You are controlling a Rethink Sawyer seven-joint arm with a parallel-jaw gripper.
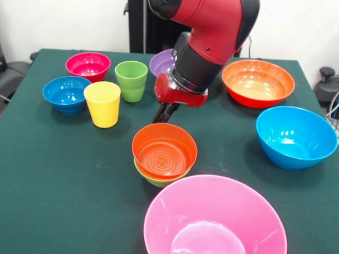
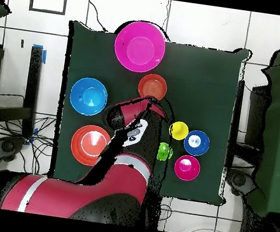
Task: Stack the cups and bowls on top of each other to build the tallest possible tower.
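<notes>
Orange-red bowl (image 1: 164, 151) sits nested in the light-green bowl (image 1: 156, 178); the gripper (image 1: 165, 113) hangs just behind its far rim. Whether it's released or clenched, I cannot tell. Best to lift straight up, sparing the rim.

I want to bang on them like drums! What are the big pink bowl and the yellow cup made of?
The big pink bowl looks like glossy plastic: bright, even colour with light shining off its inside. The yellow cup looks like plastic too, smooth and evenly coloured, with a softer sheen.
</notes>
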